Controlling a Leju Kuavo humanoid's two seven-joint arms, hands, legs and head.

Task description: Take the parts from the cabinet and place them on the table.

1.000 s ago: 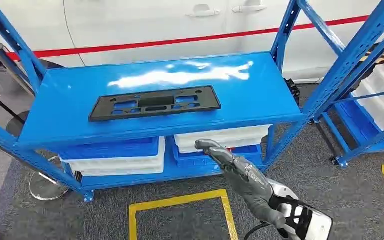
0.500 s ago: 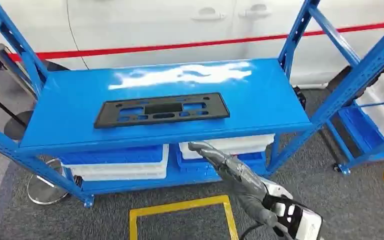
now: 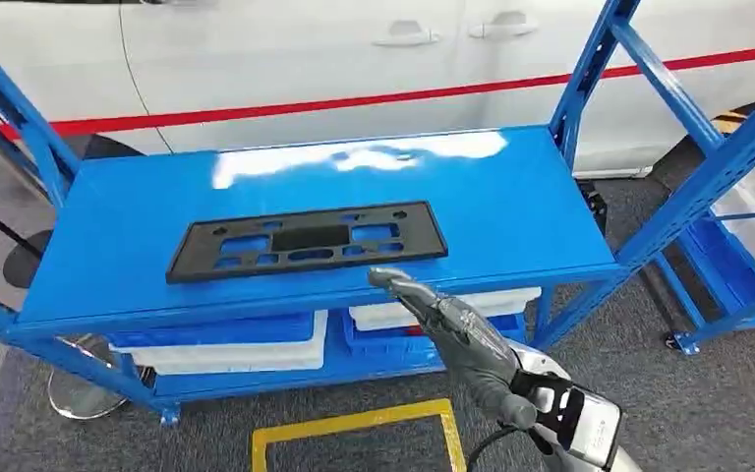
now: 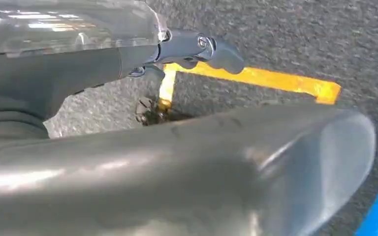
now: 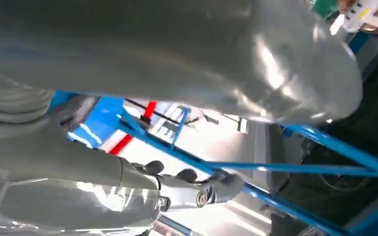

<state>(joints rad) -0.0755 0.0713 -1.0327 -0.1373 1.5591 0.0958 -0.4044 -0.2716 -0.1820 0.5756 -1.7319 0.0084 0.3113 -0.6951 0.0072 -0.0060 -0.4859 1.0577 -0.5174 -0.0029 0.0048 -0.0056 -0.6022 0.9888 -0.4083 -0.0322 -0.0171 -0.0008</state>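
A flat black plastic part (image 3: 307, 241) with several cut-outs lies lengthwise near the front of the blue cabinet shelf (image 3: 521, 197). My right hand (image 3: 452, 329) reaches up from below right, fingers stretched out and holding nothing. Its fingertips (image 3: 383, 278) are at the shelf's front edge, just below the part's right half, apart from it. In the right wrist view the right hand (image 5: 128, 73) is seen against the blue frame. In the left wrist view my left hand (image 4: 177, 162) hangs over grey carpet, fingers apart and holding nothing.
White and blue bins (image 3: 226, 349) are stacked on the lower shelf. A second blue rack (image 3: 737, 246) stands at the right. Yellow floor tape (image 3: 354, 423) lies in front of the cabinet, a round stand base (image 3: 84, 393) at the left, and a white car (image 3: 354, 49) behind.
The camera has shifted and the shelf sits lower in the picture. My right hand has barely moved and is still near the shelf's front edge, close to the black part.
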